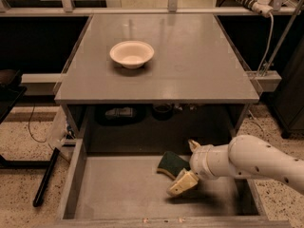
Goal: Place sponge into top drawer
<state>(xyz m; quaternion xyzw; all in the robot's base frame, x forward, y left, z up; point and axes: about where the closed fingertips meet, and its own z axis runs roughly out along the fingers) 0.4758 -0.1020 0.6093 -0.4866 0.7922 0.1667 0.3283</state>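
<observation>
Starting at the left, the top drawer (75, 177) stands pulled out below the tabletop (190, 75), its flat gray floor bare on that side. Up on the tabletop sits a white bowl (131, 53), well apart from the action and no part of this job.

Further right, the sponge (170, 164) is already inside the drawer, right of the drawer's middle and toward its back. Its dark green side shows, and it looks slightly tipped rather than lying flat, though I cannot tell for sure whether it rests fully on the floor.

Just beside it, on its right, is the gripper (184, 166), reaching in from the white arm (256, 163) that enters from the right edge. The fingers are spread wide, one above and behind the sponge and one below and in front, so the sponge lies in the gap between them, on the gripper's left, rather than being squeezed.

Judging by this, the placing is all but done. What remains is likely a pull-back to the right, away from the sponge, without the lower finger dragging it along.
</observation>
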